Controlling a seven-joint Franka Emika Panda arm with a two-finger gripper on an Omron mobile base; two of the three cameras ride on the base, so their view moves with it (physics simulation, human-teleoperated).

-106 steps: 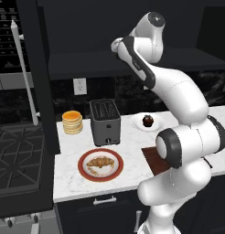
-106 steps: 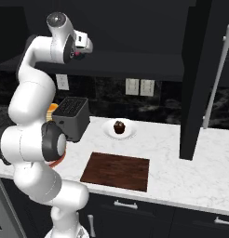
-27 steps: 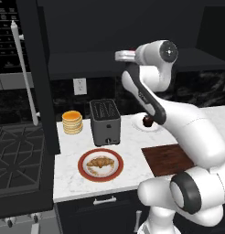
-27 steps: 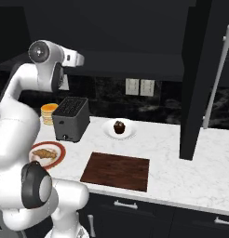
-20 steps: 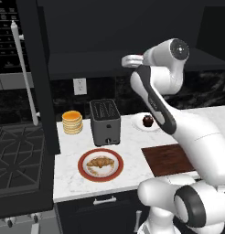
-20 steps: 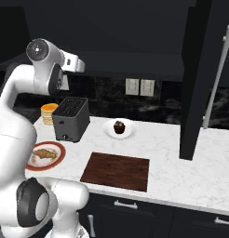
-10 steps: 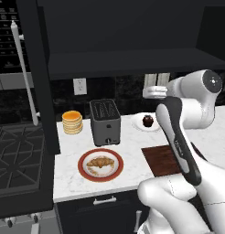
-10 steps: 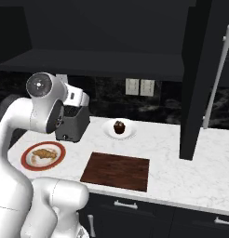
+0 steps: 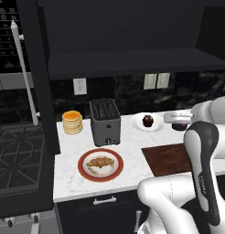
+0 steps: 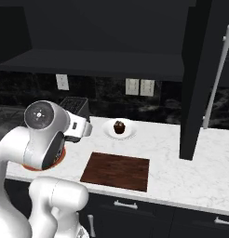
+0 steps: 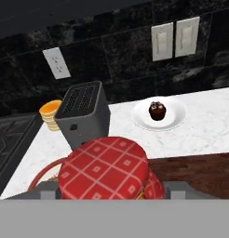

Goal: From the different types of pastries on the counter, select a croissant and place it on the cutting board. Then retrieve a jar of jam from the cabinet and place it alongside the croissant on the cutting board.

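Gripper: my gripper is closed around the jar of jam, one finger on each side of it. In the left base view it hangs over the right part of the surface, just right of the cupcake's plate and beyond the far edge of the cutting board.
Jar of jam: a squat dark jar with a red checked lid, upright in my grip and very close to the hand camera. I cannot tell how high above the surface it hangs.
Cutting board: the dark reddish-brown cutting board lies flat at the near right of the surface.
Red-rimmed plate: the round plate sits left of the board, well apart from it, and it holds the croissant at its middle.
White plate: a small white plate sits far on the surface, beyond the board, and it holds the dark chocolate cupcake, upright.
Pancakes: the tan stack stands straight on the surface at the far left, left of the toaster.
Toaster: a dark toaster stands between the pancakes and the cupcake's plate, behind the red-rimmed plate.
Cabinet: the black cabinet hangs above the surface, its inside dark, its tall door swung out at the left beside a long white handle.
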